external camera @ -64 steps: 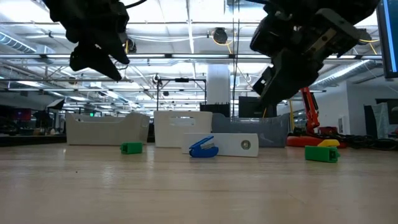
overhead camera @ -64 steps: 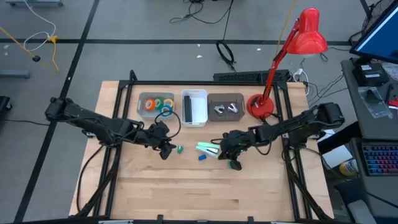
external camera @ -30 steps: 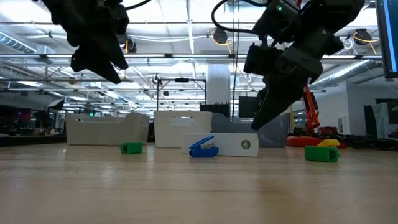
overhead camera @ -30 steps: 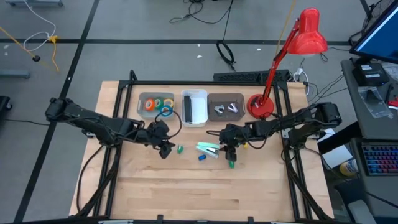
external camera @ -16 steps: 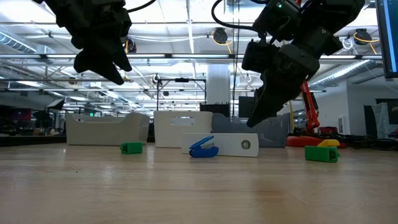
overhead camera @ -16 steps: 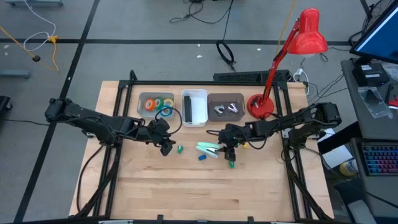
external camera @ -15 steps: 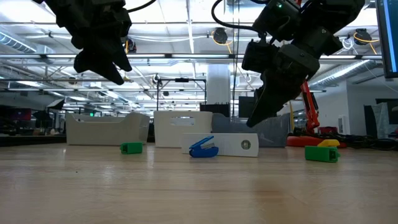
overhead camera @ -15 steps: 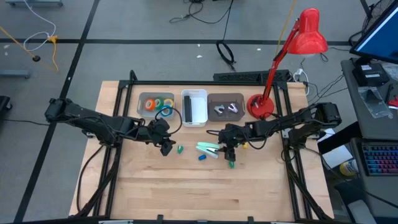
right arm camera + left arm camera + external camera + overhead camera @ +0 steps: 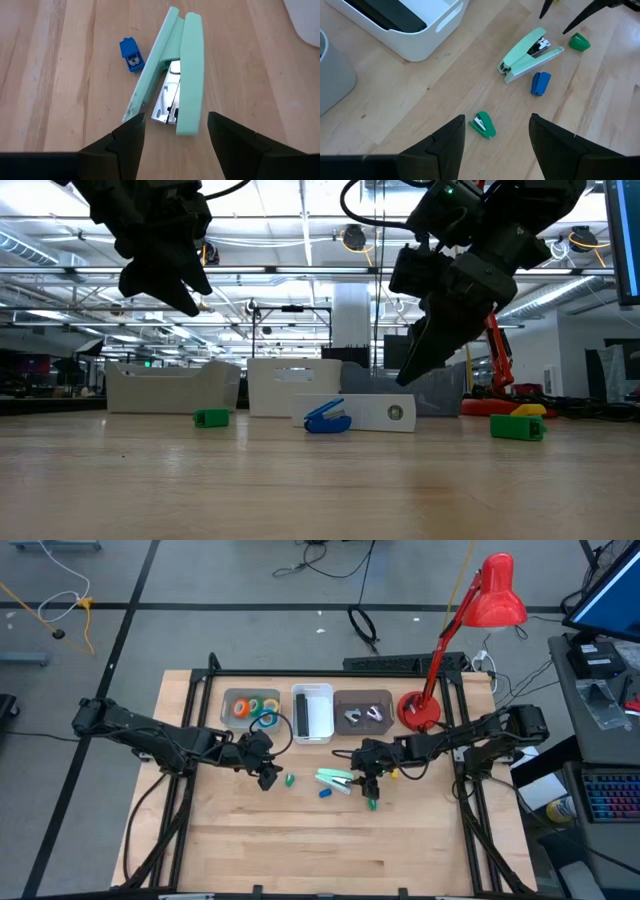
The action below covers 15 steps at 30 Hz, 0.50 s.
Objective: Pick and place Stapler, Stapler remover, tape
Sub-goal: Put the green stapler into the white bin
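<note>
On the wooden worktop [image 9: 250, 840] our right hand [image 9: 172, 131] hangs just above the mint-green stapler [image 9: 177, 75], fingers spread wide and empty, while our left hand [image 9: 495, 132], also spread, hovers near a small green staple remover [image 9: 483, 124]. The stapler lies on its side, gaping slightly; it looks rigid, smooth and moderately heavy, so we would pinch across its narrow body near the middle.

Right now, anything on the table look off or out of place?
The mint-green stapler lies on the bare wood with its top arm sprung apart from the base, metal staple channel exposed, rather than closed flat. The right gripper hovers open just over it. Nothing looks spilled or broken.
</note>
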### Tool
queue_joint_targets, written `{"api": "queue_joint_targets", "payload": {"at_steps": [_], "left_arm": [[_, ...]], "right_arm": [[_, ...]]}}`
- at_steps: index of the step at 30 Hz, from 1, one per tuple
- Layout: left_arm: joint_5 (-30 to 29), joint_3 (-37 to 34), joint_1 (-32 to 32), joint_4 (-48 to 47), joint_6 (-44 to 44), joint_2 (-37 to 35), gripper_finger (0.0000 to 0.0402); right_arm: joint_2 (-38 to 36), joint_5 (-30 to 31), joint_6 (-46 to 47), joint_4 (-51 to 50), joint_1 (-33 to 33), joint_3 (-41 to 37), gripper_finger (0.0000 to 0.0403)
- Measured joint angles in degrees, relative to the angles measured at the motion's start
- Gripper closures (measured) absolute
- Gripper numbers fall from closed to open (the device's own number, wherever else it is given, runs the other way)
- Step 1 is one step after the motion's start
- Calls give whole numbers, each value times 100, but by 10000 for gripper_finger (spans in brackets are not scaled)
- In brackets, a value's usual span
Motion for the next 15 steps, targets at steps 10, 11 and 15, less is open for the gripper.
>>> {"api": "queue_joint_targets", "payload": {"at_steps": [10, 11, 15], "left_arm": [[4, 2, 0, 32, -26, 0, 183], [4, 2, 0, 31, -26, 2, 183], [7, 2, 0, 45, -33, 2, 183]], "right_arm": [[502, -15, 0, 336, 0, -11, 194], [516, -15, 0, 357, 0, -9, 194], [531, -17, -1, 276, 0, -7, 195]]}}
